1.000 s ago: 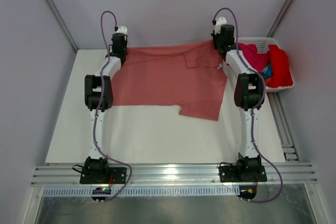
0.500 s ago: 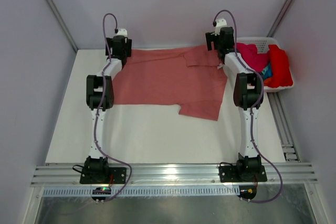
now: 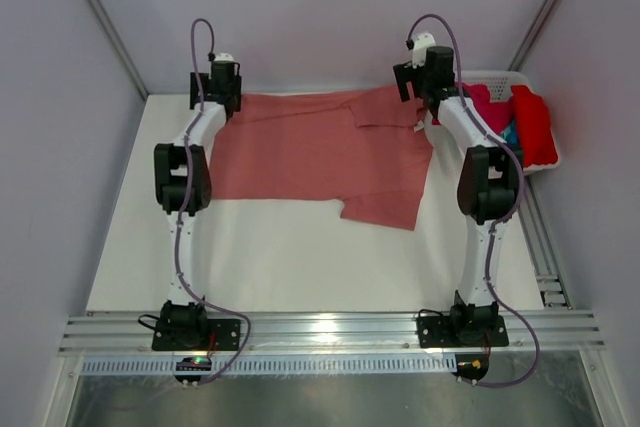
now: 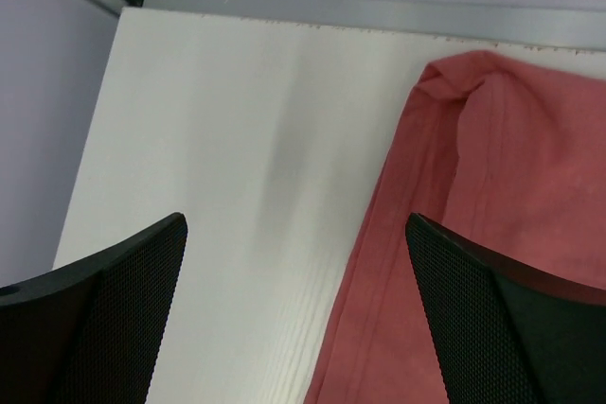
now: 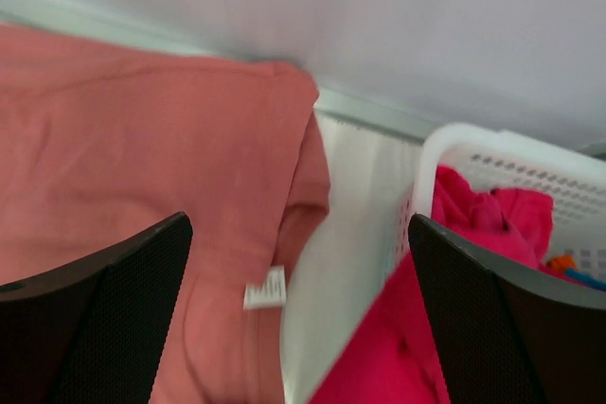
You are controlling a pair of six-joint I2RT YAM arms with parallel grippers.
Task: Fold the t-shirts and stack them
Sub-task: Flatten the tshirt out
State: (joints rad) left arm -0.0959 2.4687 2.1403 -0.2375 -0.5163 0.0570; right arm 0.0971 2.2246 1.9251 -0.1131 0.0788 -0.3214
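Note:
A salmon t-shirt lies spread flat across the far half of the white table, one part hanging lower at the front right. My left gripper hovers open above its far left corner, nothing between the fingers. My right gripper hovers open over the shirt's far right edge, by a small white label. More t-shirts, magenta and bright red, fill the white basket. The magenta one shows in the right wrist view too.
The white basket stands at the table's far right corner, close to my right arm. Metal frame posts and grey walls close in the back and sides. A rail runs along the near edge by the arm bases.
Both grippers have opened and let go of the shirt's far corners. They lifted and drew slightly back and outward. The shirt stays flat on the table.

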